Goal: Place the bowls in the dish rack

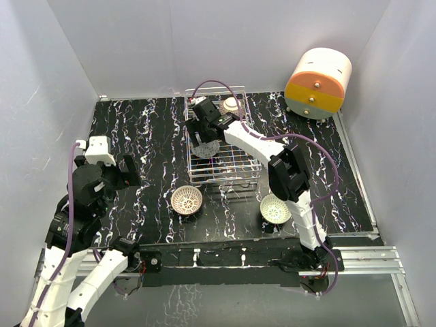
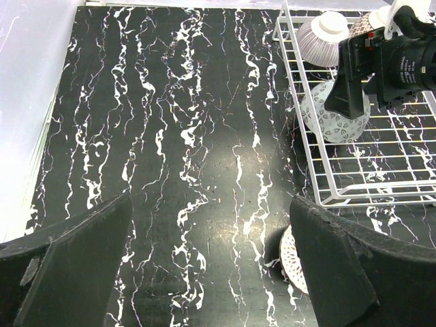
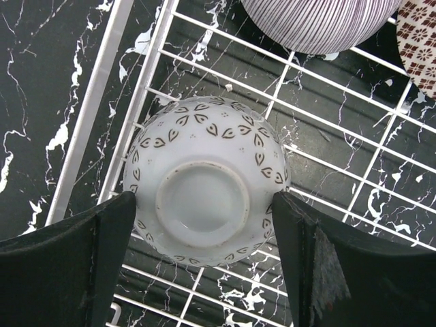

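My right gripper [image 1: 203, 133] reaches into the silver wire dish rack [image 1: 249, 172]. It is closing on a white bowl [image 3: 204, 177] with small brown leaf marks, foot ring facing the camera, one finger on each side of it. The bowl is inside the rack near its left wall [image 3: 102, 88] and also shows in the left wrist view [image 2: 334, 116]. A striped bowl [image 3: 320, 20] lies upside down at the rack's back [image 1: 231, 104]. Two lattice bowls stand upright on the table, one in front of the rack [image 1: 187, 200] and one at the right [image 1: 276, 208]. My left gripper [image 2: 210, 208] is open and empty over the table.
A cream-and-orange cylindrical drawer unit [image 1: 318, 83] stands at the back right. A red-lattice patterned piece [image 3: 419, 41] shows beside the striped bowl. The front bowl's rim [image 2: 291, 255] peeks out by my left gripper's right finger. White walls enclose the black marbled table [image 1: 146, 136].
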You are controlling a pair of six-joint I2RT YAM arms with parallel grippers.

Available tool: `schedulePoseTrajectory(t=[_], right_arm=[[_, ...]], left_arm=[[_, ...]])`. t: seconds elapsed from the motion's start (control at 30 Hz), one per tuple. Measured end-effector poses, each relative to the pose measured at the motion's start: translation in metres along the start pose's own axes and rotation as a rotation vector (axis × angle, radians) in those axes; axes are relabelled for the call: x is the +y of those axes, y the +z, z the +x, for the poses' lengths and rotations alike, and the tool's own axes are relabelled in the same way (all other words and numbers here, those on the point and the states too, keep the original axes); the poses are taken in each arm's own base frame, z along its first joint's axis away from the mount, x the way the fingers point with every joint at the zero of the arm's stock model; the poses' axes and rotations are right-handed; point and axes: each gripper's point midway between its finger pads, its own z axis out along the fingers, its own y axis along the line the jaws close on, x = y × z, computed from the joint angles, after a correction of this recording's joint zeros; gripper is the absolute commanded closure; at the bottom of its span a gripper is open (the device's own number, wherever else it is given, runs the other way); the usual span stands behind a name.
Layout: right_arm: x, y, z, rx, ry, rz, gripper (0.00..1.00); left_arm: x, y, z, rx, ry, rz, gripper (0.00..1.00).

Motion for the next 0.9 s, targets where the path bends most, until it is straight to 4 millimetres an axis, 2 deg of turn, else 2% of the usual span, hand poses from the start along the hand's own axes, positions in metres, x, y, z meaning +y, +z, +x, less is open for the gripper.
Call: schedulePoseTrajectory(t=[0.1, 0.2, 0.47, 0.67, 0.9], right_arm=[[0.001, 0.0, -0.003, -0.012, 0.003, -0.003, 0.26], [0.001, 0.001, -0.006, -0.023, 0.005, -0.005, 0.37], [0.002, 0.002, -0.014, -0.056, 0.01, -0.008, 0.49], [0.001, 0.0, -0.014, -0.059, 0.01, -0.005, 0.52], [0.001, -0.01, -0.004, -0.029, 0.01, -0.015, 0.54]], left_arm=[[0.0, 0.0, 0.0, -0.001, 0.001, -0.001, 0.03], [0.0, 0.0, -0.001, -0.005, 0.001, 0.0, 0.03], [-0.001, 0.004, -0.001, 0.0, 0.003, -0.001, 0.03], [-0.002, 0.006, -0.001, 0.005, 0.005, -0.001, 0.03], [-0.002, 0.006, -0.001, 0.003, 0.004, -0.002, 0.03]])
